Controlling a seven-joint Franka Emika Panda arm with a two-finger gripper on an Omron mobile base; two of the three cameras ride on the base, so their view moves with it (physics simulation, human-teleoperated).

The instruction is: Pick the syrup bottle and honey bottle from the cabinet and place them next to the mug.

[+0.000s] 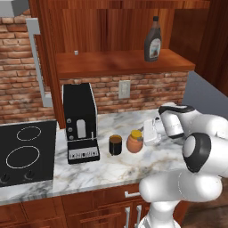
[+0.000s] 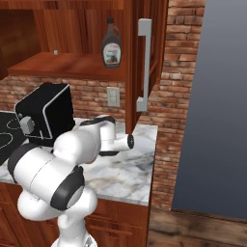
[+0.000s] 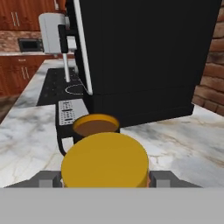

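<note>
The squat orange-tan honey bottle [image 1: 134, 142] stands on the marble counter just right of the small dark mug [image 1: 115, 144]. My gripper [image 1: 144, 132] reaches in from the right and is shut on the honey bottle at cap height. In the hand view the yellow cap [image 3: 105, 159] spans the gap between both fingertips [image 3: 49, 178], with the mug [image 3: 95, 127] right behind it. The tall dark syrup bottle [image 1: 152, 42] [image 2: 111, 48] stands upright on the shelf of the open reddish-brown cabinet [image 1: 120, 62].
A tall black coffee machine [image 1: 80, 122] stands left of the mug, close behind it in the hand view [image 3: 144, 57]. A black stovetop [image 1: 26, 153] lies further left. The open cabinet door with its grey handle [image 2: 144, 65] hangs over the counter's right end.
</note>
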